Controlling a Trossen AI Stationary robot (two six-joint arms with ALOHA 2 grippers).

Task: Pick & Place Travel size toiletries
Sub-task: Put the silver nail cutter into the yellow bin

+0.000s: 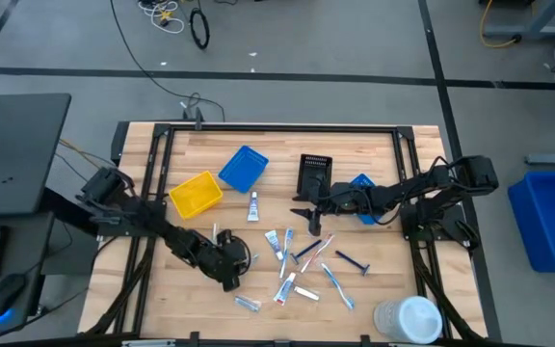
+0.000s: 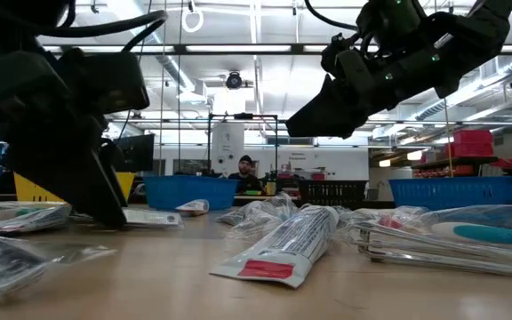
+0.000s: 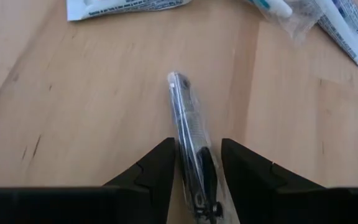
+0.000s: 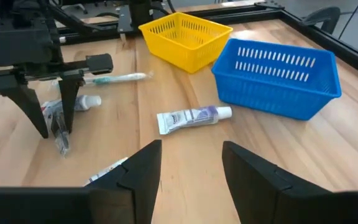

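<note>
Wrapped in clear film, a silver nail clipper lies on the wooden table (image 1: 162, 289) between the spread fingers of the left gripper (image 1: 229, 258), which stands fingertips down at the left edge of the scattered travel size toiletries (image 1: 302, 265); its jaws straddle the nail clipper, not yet clamped. Further right, the right gripper (image 1: 308, 217) hangs released above the pile, with a yellow bin (image 4: 185, 38), blue bin (image 4: 278, 76) and toothpaste tube (image 4: 191, 117) ahead.
</note>
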